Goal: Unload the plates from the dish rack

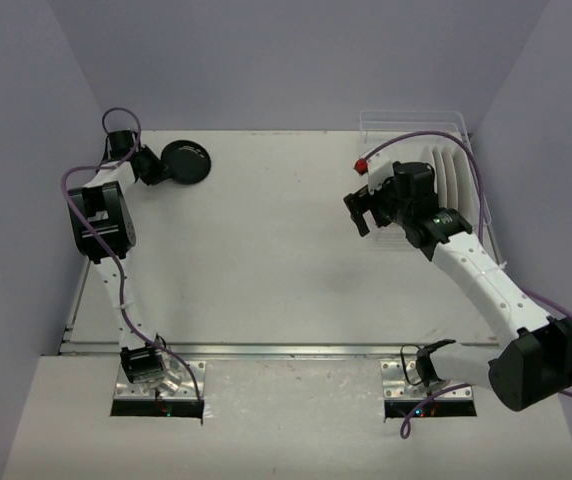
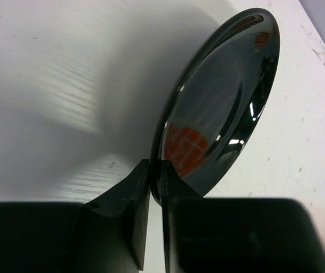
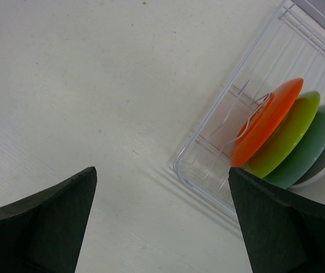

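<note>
Two arms seen from above: my left gripper (image 1: pixel 162 170) holds the black plate (image 1: pixel 187 161) at the table's (image 1: pixel 266 260) ten o'clock; my right gripper (image 1: pixel 356 212) hovers beside the dish rack (image 1: pixel 411 119) at two o'clock. Left wrist: fingers (image 2: pixel 129 210) pinch the plate's rim; releasing it looks next. Right wrist: jaws wide, empty; the orange plate (image 3: pixel 267 120) stands nearest in the rack, at three o'clock, likely my next pick.

Black plate (image 2: pixel 219 108) glossy, mirror-like reflections; dish rack (image 3: pixel 253 108) white coated wire, thin wire tines; orange plate (image 3: pixel 267 122) smooth, satin sheen; table (image 1: pixel 266 250) matt white, faint grain; right claw (image 3: pixel 162 222) matt black
</note>
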